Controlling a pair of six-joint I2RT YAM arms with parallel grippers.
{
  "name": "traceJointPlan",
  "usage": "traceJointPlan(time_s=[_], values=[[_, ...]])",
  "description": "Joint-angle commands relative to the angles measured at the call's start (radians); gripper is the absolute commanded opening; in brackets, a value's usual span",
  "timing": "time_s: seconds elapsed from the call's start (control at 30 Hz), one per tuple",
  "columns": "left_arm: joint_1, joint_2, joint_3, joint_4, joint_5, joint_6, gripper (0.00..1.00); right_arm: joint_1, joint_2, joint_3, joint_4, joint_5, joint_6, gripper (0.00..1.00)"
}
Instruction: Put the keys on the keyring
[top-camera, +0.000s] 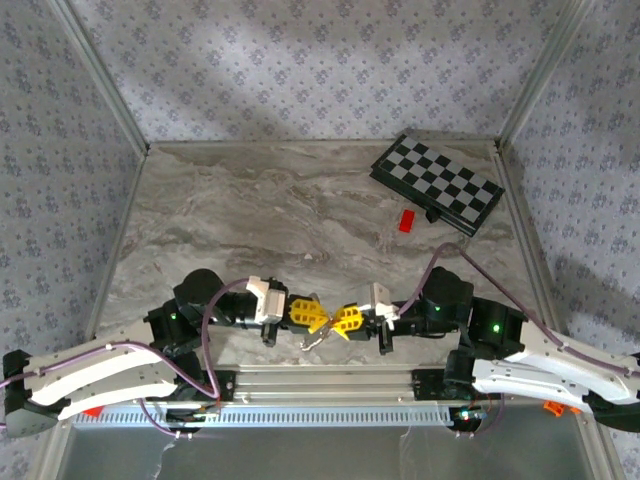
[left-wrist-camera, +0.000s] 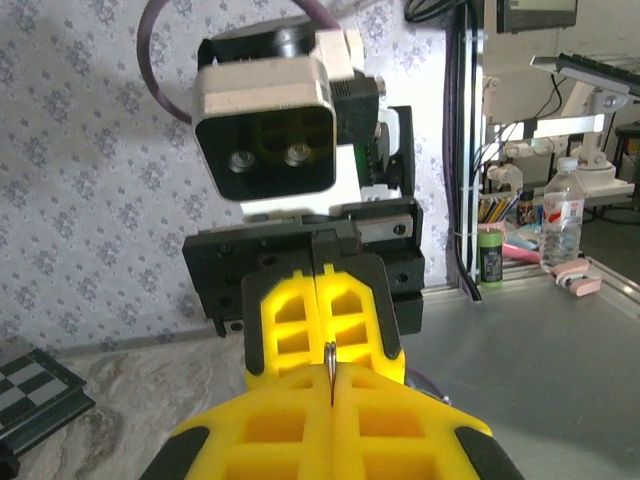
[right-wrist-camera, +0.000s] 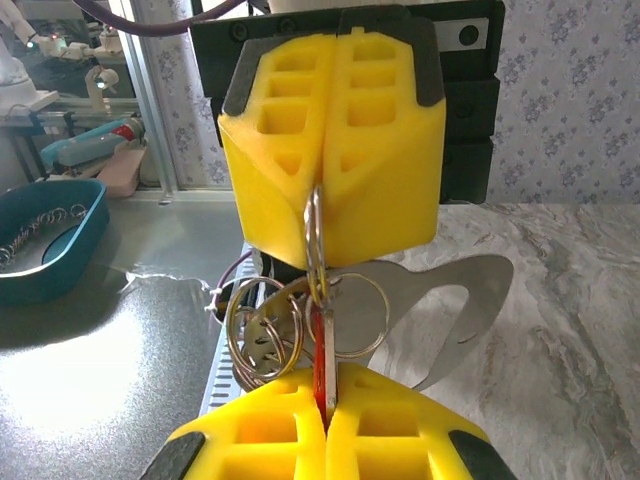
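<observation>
Meeting tip to tip over the near edge of the desk (top-camera: 300, 200), both pairs of fingers are clamping fully shut. The left fingers (right-wrist-camera: 336, 228) are pinching the keyring (right-wrist-camera: 314, 240) by its rim, with further rings (right-wrist-camera: 268, 335) and a flat metal tag (right-wrist-camera: 450, 300) hanging below it. The right fingers (right-wrist-camera: 336, 412) are gripping a thin piece seen edge-on, judged to be a key (right-wrist-camera: 325, 365), its end touching the ring.

Risks are standing as follows:
- The contact is slim, so any misalignment is likely sending the key past the coil gap.
- The loose rings are crowding the entry and may be snagging.
- Either narrow grip may be slipping under push, dropping the bundle onto the desk.
</observation>
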Motion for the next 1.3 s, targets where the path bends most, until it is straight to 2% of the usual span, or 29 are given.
traceJointPlan(time_s=[0.0, 0.47, 1.27], values=[[-0.002, -0.003, 0.035, -0.038, -0.013, 0.028, 0.0, 0.006, -0.015, 0.028, -0.002, 0.017, -0.022, 0.0], [-0.003, -0.013, 0.056, -0.153, -0.057, 0.055, 0.0, 0.005, -0.028, 0.058, -0.042, 0.036, -0.047, 0.0], [-0.003, 0.024, 0.076, -0.248, -0.084, 0.041, 0.0, 0.007, -0.049, 0.059, -0.06, 0.091, -0.066, 0.0]])
